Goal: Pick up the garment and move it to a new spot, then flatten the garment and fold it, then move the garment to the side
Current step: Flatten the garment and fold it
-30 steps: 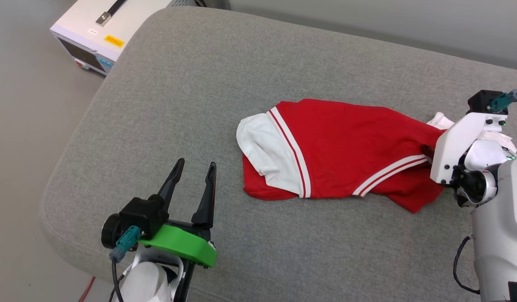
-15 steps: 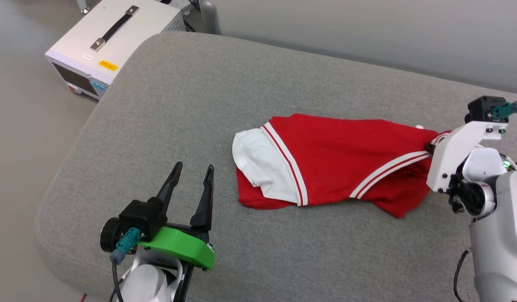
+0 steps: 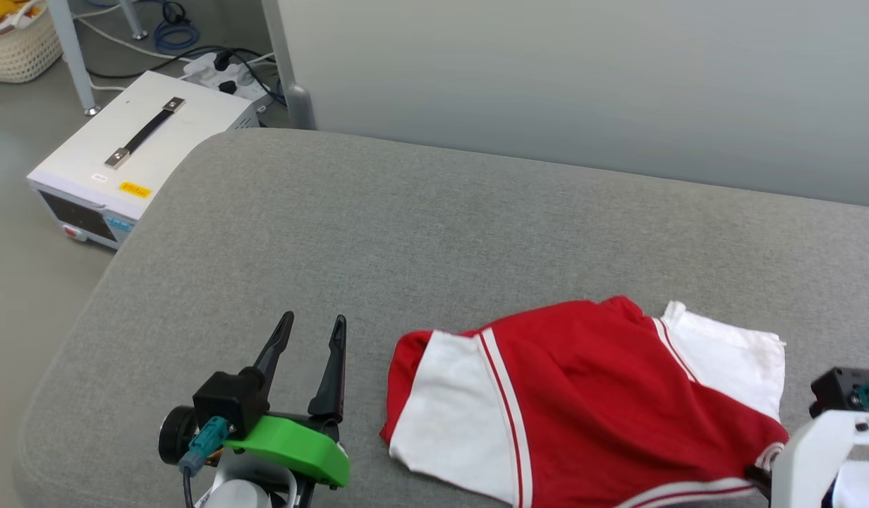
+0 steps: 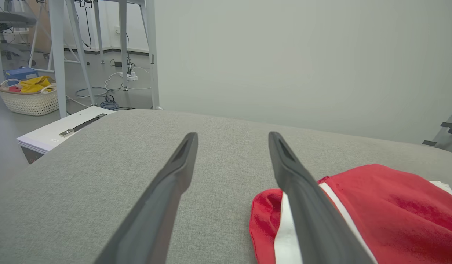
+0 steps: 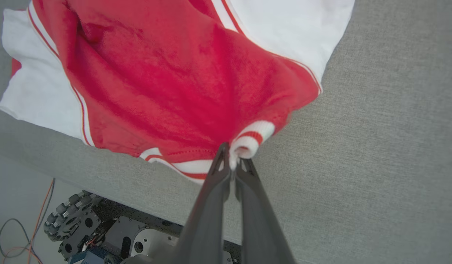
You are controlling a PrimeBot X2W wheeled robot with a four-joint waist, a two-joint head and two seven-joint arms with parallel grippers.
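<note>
Garment (image 3: 582, 402) lies rumpled on the grey cushion (image 3: 336, 233), toward the front right of it from where I'm looking, with a red middle and a white panel at each end. My right hand (image 5: 231, 163) is clamped tight on the striped ribbed trim at the edge nearest the robot, a fold of trim bunched between the fingertips and creases running into the pinch. My left hand (image 4: 232, 136) is spread wide and empty over bare cushion just left of the white end, apart from it.
</note>
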